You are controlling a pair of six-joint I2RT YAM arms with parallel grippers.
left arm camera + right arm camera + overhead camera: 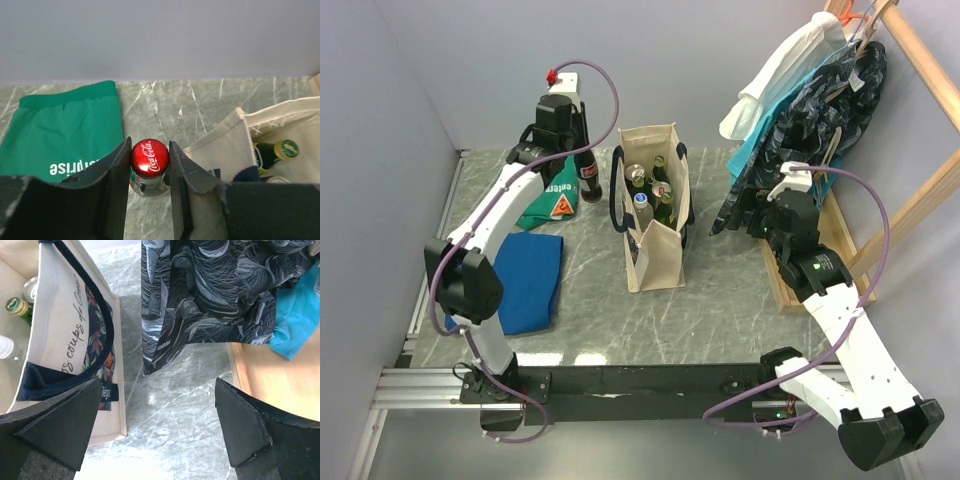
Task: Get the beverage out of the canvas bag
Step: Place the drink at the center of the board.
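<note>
**Cola bottle (587, 182) out of the canvas bag (655, 255), clamped in the left gripper (150, 150)**

In the upper middle of the overhead view, the left gripper is clenched on the bottle. In its wrist view the red cap sits between the two fingers, touching both. The bottle is upright outside the bag, just left of it and beside a green cloth (550, 207). Whether its base touches the worktop (720, 300) cannot be told. The bag stands open at mid-frame with other bottles and cans inside. The right gripper (160, 425) is released, fingers wide apart, right of the bag near hanging garments (810, 110).
</note>
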